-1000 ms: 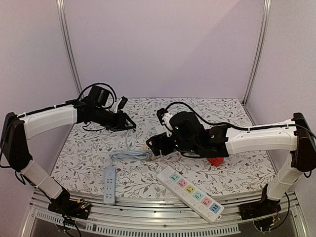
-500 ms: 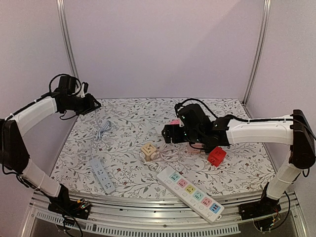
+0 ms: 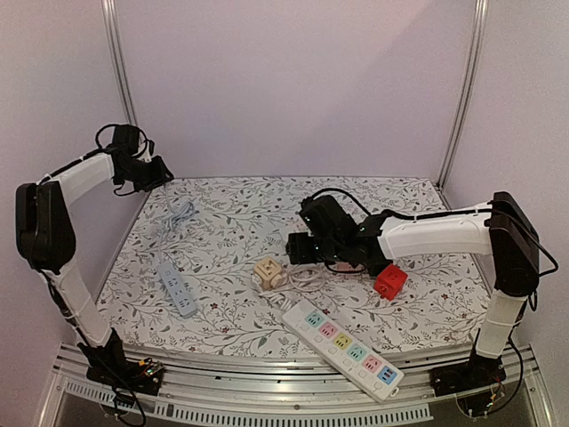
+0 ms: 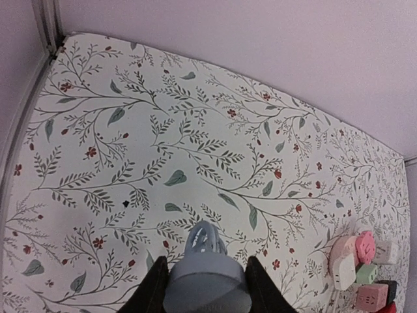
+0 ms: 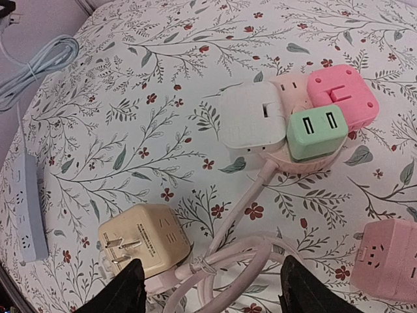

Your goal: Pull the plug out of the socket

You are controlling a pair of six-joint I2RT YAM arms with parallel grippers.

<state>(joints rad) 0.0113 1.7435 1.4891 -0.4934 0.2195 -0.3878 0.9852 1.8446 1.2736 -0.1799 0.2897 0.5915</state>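
Nearest the bases, the white multi-colour strip (image 3: 347, 349) lay alone. Further in, the grey strip (image 3: 178, 290) lay flat at the left, its cable (image 3: 174, 216) trailing toward the far left corner.

Mid-table, the right gripper (image 5: 215, 290) hovered with jaws spread wide and nothing between them. It was over the pink cord (image 5: 225, 257) and beside the beige cube adapter (image 5: 144, 251), whose slots were empty. The pink socket cluster (image 5: 296, 114) sat just beyond.

Farthest, the left gripper (image 4: 208, 301) was up by the far-left post, clamped on the grey-blue plug (image 4: 206, 280). The plug hung clear above the table (image 4: 163, 117), in no socket.

Judgement: the pull-out looked complete; only setting the plug down seemed left.
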